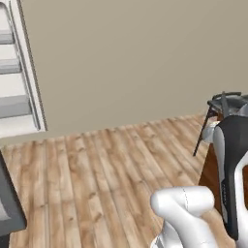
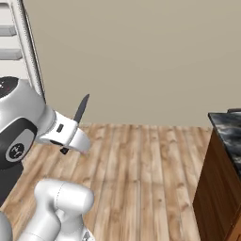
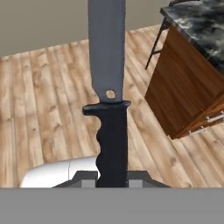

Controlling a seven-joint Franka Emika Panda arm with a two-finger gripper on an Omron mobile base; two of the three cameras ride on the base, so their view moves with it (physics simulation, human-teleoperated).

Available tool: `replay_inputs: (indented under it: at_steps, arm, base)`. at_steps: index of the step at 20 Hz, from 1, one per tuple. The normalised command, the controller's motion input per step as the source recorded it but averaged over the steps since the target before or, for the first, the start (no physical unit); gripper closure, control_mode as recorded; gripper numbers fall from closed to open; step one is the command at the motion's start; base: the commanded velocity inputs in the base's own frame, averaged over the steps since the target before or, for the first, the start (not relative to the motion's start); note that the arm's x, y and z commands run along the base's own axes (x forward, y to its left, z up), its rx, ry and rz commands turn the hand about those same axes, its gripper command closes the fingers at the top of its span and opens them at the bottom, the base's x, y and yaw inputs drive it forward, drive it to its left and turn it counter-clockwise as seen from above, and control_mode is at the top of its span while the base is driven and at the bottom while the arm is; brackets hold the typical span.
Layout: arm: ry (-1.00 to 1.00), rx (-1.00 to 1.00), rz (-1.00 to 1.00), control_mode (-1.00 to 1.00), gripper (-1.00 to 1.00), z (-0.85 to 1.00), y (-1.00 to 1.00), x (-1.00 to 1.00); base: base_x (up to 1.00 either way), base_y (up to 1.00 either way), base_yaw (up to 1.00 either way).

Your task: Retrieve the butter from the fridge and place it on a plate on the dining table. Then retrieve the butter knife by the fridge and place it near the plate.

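My gripper (image 3: 112, 177) is shut on the black handle of the butter knife (image 3: 107, 65), whose long grey blade points away from the hand over the wood floor. From the right base camera, the gripper (image 2: 71, 129) is held up at the left, and the knife blade (image 2: 81, 108) sticks up from it in front of the beige wall. The dining table (image 3: 192, 19), black marble over a brown wood base, stands ahead to the right, and its corner (image 2: 228, 127) also appears at the right edge. The fridge's white shelved inside (image 1: 12, 68) is at the far left. Butter and plate are out of view.
Bare wood floor (image 1: 106, 169) stretches between me and the beige wall. A dark metal stool (image 1: 215, 114) stands by the table's end. A dark grey panel (image 1: 8, 203) juts in at the lower left. Metal handles (image 3: 205, 124) show under the table's near corner.
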Motion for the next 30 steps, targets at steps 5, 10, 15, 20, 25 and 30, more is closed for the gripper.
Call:
replay_inputs:
  at_steps: [5, 10, 15, 20, 25, 30]
  arm:
    - [0.00, 0.00, 0.00, 1.00, 1.00, 0.00, 0.00, 0.00]
    - [0.00, 0.00, 0.00, 1.00, 1.00, 0.00, 0.00, 0.00]
    - [0.00, 0.00, 0.00, 1.00, 1.00, 0.00, 0.00, 0.00]
    - [0.00, 0.00, 0.00, 1.00, 1.00, 0.00, 0.00, 0.00]
    - [0.00, 0.00, 0.00, 1.00, 1.00, 0.00, 0.00, 0.00]
    - [0.00, 0.00, 0.00, 1.00, 1.00, 0.00, 0.00, 0.00]
  base:
    - [1.00, -0.41, -0.20]
    - [1.00, -0.28, -0.18]
    - [1.00, 0.00, -0.04]
    - [1.00, -0.15, -0.21]
    - [0.98, -0.10, -0.41]
    - [0.87, 0.00, -0.54]
